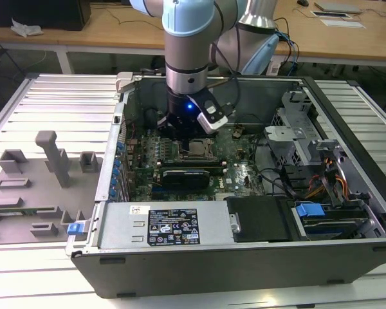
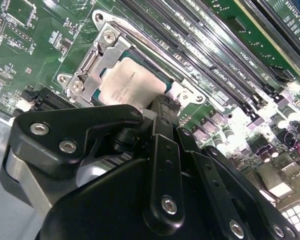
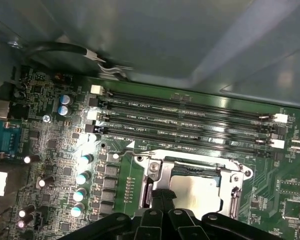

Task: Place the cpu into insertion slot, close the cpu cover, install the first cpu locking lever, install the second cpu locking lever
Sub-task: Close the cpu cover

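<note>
We see the arm [image 1: 188,58] reaching straight down from twelve o'clock in the exterior view, jaws closed, tips at the edge of the cpu [image 2: 127,82].

An open computer case [image 1: 347,257] lies on a slatted metal table [image 1: 58,96]. Inside, a green motherboard [image 1: 244,174] carries long black memory slots [image 3: 190,117] side by side, a row of capacitors [image 3: 82,177] and a long black card [image 1: 190,175]. A silver box [image 1: 116,222] lines the near wall. At the exterior view's left sits a grey fixture tray [image 1: 35,193]. Wooden desks [image 1: 116,26] stand behind.
</note>
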Controlling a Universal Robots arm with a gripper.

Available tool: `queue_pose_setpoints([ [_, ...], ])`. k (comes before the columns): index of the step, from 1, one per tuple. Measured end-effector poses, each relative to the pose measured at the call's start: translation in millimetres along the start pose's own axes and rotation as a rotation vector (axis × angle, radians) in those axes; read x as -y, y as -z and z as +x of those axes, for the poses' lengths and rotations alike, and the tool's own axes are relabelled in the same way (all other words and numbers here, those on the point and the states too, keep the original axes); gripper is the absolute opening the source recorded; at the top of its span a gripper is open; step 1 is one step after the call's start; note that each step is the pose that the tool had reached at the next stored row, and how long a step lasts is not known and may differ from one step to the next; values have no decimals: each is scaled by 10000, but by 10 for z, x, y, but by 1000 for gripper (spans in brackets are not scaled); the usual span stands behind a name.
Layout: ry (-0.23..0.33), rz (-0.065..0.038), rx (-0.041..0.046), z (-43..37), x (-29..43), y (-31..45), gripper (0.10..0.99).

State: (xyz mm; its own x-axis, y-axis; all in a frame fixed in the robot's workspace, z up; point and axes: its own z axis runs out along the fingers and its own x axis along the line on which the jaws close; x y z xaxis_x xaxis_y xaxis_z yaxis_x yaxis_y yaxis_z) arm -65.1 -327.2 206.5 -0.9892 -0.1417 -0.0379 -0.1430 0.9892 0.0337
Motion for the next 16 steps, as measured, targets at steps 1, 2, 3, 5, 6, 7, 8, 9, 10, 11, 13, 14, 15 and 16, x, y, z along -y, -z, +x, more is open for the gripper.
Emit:
queue_pose_setpoints([
  [1, 0, 0, 0, -3, 1, 0, 106],
  [2, -2, 0, 1, -4, 0, 1, 106],
  [3, -2, 2, 0, -4, 0, 3, 106],
  [5, 1, 35, -5, -8, -4, 90, 106],
  [6, 1, 60, -9, -8, -5, 107, 106],
  [7, 2, 86, -12, -9, -5, 115, 106],
  [8, 5, 114, -15, -13, -5, 117, 106],
  [9, 4, 130, -19, -30, -2, 117, 106],
  [10, 1, 135, -21, -83, 6, 115, 106],
  [11, 3, 135, -23, -122, 11, 114, 106],
  [13, 2, 143, -28, -209, 24, 111, 106],
  [14, 4, 162, -34, -248, 30, 110, 106],
  [15, 5, 197, -42, -260, 32, 109, 106],
  [16, 4, 244, -49, -263, 32, 110, 106],
])
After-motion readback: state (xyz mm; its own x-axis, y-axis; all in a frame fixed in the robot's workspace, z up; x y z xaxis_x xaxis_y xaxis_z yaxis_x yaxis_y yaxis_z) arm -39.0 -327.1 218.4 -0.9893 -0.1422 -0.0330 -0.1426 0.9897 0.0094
